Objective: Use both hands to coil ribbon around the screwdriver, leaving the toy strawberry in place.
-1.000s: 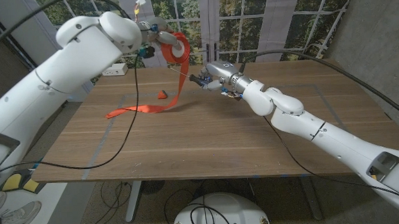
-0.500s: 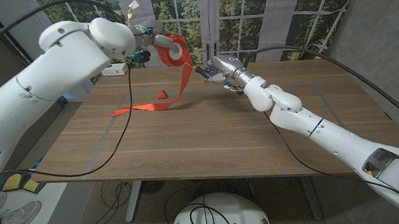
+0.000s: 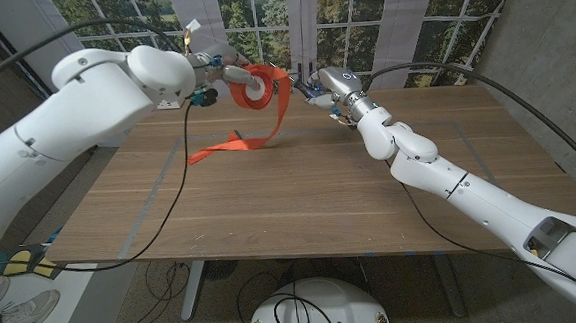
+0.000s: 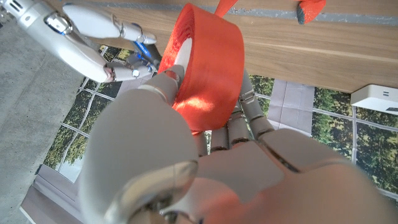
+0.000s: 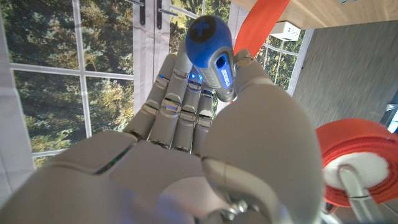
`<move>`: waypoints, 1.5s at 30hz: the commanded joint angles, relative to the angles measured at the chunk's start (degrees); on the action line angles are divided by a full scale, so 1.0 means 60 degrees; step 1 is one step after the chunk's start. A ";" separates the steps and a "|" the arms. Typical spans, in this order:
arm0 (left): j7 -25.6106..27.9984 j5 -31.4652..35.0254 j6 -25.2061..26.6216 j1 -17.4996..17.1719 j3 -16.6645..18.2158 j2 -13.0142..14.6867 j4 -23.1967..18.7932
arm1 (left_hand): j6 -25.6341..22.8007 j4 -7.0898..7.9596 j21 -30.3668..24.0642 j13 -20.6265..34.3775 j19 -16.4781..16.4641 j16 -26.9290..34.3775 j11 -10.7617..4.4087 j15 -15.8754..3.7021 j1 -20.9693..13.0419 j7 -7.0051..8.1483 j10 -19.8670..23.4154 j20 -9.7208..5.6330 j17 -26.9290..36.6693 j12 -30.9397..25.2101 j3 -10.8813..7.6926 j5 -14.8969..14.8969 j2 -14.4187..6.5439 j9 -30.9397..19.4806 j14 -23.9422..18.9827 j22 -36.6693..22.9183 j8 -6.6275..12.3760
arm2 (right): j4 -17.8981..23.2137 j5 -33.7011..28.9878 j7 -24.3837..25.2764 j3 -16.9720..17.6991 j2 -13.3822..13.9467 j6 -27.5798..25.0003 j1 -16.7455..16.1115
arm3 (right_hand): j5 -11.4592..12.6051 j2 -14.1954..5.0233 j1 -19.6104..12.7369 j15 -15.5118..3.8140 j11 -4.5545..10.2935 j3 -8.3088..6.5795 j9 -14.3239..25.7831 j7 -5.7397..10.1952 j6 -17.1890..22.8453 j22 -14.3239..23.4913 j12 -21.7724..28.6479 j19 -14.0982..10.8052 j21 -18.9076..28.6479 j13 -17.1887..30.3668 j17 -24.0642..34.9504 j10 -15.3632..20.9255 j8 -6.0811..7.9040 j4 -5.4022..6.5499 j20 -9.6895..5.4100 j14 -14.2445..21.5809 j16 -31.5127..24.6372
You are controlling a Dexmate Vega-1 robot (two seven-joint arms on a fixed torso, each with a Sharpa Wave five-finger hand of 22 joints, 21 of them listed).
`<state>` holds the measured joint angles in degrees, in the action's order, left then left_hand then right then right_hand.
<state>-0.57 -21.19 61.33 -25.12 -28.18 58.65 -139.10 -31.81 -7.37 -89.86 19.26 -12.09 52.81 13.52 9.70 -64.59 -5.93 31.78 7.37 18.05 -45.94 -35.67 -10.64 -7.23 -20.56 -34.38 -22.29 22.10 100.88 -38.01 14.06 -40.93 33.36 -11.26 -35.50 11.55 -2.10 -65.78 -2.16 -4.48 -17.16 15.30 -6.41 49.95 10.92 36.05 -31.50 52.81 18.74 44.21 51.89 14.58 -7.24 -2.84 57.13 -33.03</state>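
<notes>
While both arms are reaching over the counter [image 3: 300,196] in the head view, the left robot hand [image 3: 220,71] is gripping the orange ribbon roll [image 3: 254,86], its tail trailing onto the wood beside the toy strawberry [image 3: 234,137]. The left wrist view is showing fingers [image 4: 249,115] wrapping the roll. The right wrist view is showing the right robot hand [image 5: 205,124] clasping the blue screwdriver [image 5: 212,53].

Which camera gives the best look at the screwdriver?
The right wrist view: the screwdriver's blue handle stands large and sharp in the right hand. The head view shows it tiny, mostly hidden by that hand; the left wrist view shows just a blue glint.
</notes>
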 commanded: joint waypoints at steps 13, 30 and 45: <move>0.0781 -0.1325 -0.1031 -0.1708 0.0614 0.0023 0.0693 | -0.2953 -0.0042 -0.0033 0.1736 -0.0157 0.0112 -0.2765 -0.2689 -0.0598 0.0021 0.2858 -0.0031 0.2532 -0.1586 -0.0016 -0.0061 -0.0662 -0.1184 -0.2256 0.0026 -0.0070 | -0.0196 0.1562 0.1665 0.0828 -0.0174 0.0620 -0.0485 | 0.0081 -0.1209 -0.1117 -0.1699 0.0900 -0.0113 0.0048 0.1311 0.1423 -0.0006 -0.0014 0.0068 0.0197 0.1379 0.0052 0.1015 0.0023 0.0049 -0.0176 0.1220 0.0055; 0.2877 -0.1113 -0.0675 -0.2521 0.1036 -0.0523 0.1245 | -0.3074 -0.0041 -0.0039 0.1698 -0.0374 0.0059 -0.2775 -0.2764 -0.0616 -0.0024 0.2969 -0.0122 0.2391 -0.1535 -0.0025 -0.0067 -0.0646 -0.1131 -0.2409 0.0069 -0.0178 | -0.0252 0.2589 0.1712 0.1110 -0.0068 0.1723 -0.0661 | 0.0083 -0.1207 -0.1134 -0.1707 0.0883 -0.0107 0.0061 0.1313 0.1437 -0.0017 -0.0037 0.0105 0.0307 0.1413 0.0071 0.1038 0.0013 0.0033 -0.0182 0.1233 0.0095; 0.3914 -0.0766 -0.1831 -0.2789 0.1370 -0.1308 0.2420 | -0.3128 -0.0117 -0.0022 0.1686 -0.0559 0.0061 -0.2790 -0.2777 -0.0639 -0.0229 0.3123 -0.0221 0.2302 -0.1515 -0.0004 -0.0067 -0.0612 -0.0966 -0.2571 0.0136 -0.0425 | -0.0103 0.3441 0.0347 0.1016 0.0066 0.3382 -0.0453 | 0.0085 -0.1192 -0.1134 -0.1700 0.0828 -0.0090 0.0069 0.1277 0.1464 -0.0028 -0.0068 0.0153 0.0404 0.1429 0.0108 0.1068 0.0004 0.0023 -0.0172 0.1252 0.0112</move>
<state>16.19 -27.47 55.59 -39.66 -22.37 54.28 -128.88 -32.38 -7.87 -89.81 19.27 -14.96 53.09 14.10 10.53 -64.57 -6.49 32.37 6.15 18.05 -45.94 -35.46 -10.86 -7.25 -25.30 -35.41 -21.50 19.95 99.69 -20.96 21.34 -34.62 33.33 3.45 -38.84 11.52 -2.03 -65.85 -2.36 -4.91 -17.20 15.54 -6.23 50.78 10.66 35.64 -30.89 55.01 18.76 44.74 52.33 14.47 -7.27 -3.07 57.35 -32.58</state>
